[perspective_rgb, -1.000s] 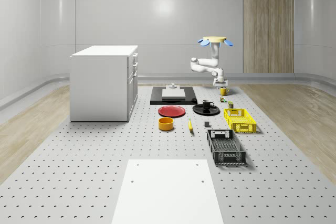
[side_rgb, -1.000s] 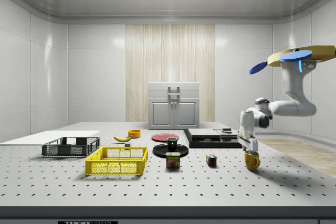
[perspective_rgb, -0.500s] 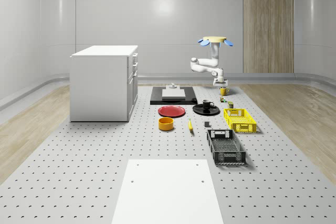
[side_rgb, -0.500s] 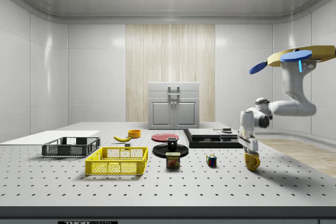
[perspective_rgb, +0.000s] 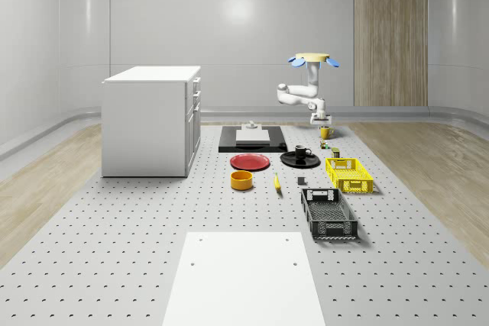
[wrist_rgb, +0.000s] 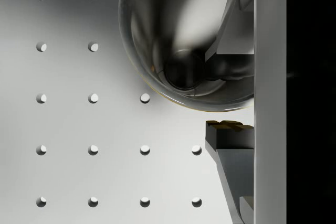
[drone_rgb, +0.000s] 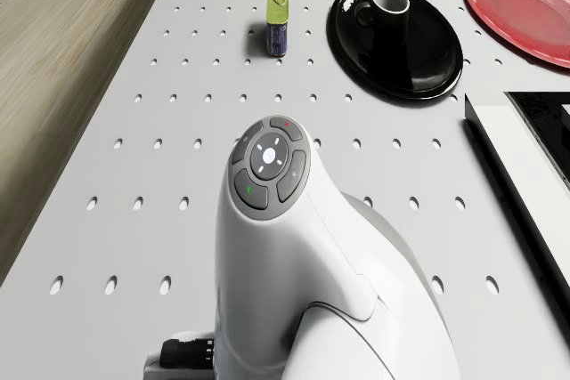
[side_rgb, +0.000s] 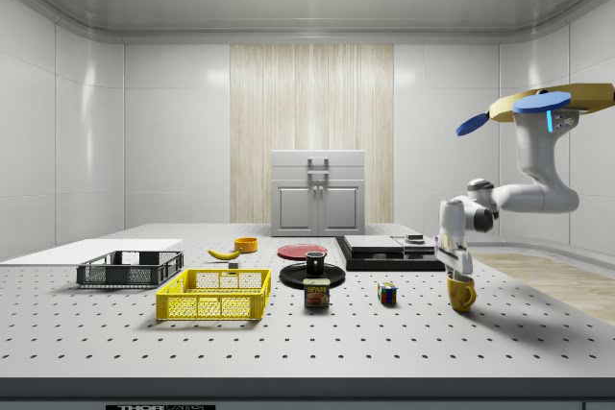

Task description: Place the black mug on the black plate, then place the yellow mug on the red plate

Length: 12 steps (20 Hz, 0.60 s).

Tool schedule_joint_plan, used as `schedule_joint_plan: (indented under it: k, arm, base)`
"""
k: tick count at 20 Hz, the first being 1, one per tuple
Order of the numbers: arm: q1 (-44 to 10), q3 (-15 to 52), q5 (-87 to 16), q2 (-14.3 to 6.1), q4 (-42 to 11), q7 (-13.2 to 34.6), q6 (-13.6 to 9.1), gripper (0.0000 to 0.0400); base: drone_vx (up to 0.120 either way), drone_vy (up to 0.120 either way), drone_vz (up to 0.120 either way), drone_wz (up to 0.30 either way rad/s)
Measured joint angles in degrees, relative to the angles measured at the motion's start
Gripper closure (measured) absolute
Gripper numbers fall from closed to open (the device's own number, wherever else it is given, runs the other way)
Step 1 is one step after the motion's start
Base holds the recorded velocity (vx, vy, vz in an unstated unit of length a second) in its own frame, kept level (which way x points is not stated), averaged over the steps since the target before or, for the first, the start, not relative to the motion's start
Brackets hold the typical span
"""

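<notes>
Yellow mug [side_rgb: 461, 294]: straddled at rim by open gripper [side_rgb: 458, 270] (one finger inside)
Black mug [drone_rgb: 384, 4]: on black plate [drone_rgb: 426, 60]
Drone [side_rgb: 553, 103]: hovering beside table's far end

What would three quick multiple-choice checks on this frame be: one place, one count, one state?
1. Where is the black mug?
A. On the black plate
B. In the yellow crate
C. On top of the cabinet

2. How many mesh crates are on the table?
A. One
B. Two
C. Three

3. What state is the red plate in?
A. It holds the yellow mug
B. It holds the orange bowl
C. It holds nothing

Answers:
1. A: the black mug stands upright on the black plate.
2. B: a yellow crate and a black crate sit on the table.
3. C: the red plate is bare. The yellow mug is at the side view's right, with the gripper down at its rim and the drone hovering above that end of the table.
</notes>
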Motion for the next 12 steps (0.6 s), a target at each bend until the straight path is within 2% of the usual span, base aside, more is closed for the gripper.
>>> schedule_joint_plan:
  k: [6,7,10,12]
  arm:
    - [0.5,3.9,3.7,-0.1,-0.8,0.0,-1.3,0.0290]
    - [0.5,4.3,4.0,-0.2,-0.9,0.0,-1.4,0.0290]
    - [0.6,5.1,4.8,-0.3,-1.0,0.0,-1.6,0.0290]
    - [0.6,5.4,5.1,-0.4,-1.0,0.1,-1.6,0.0290]
  base:
    - [0.000,0.000,0.120,0.000]
    - [0.080,-0.040,0.120,0.000]
    - [0.120,-0.120,0.107,0.000]
    - [0.120,-0.120,0.000,0.000]
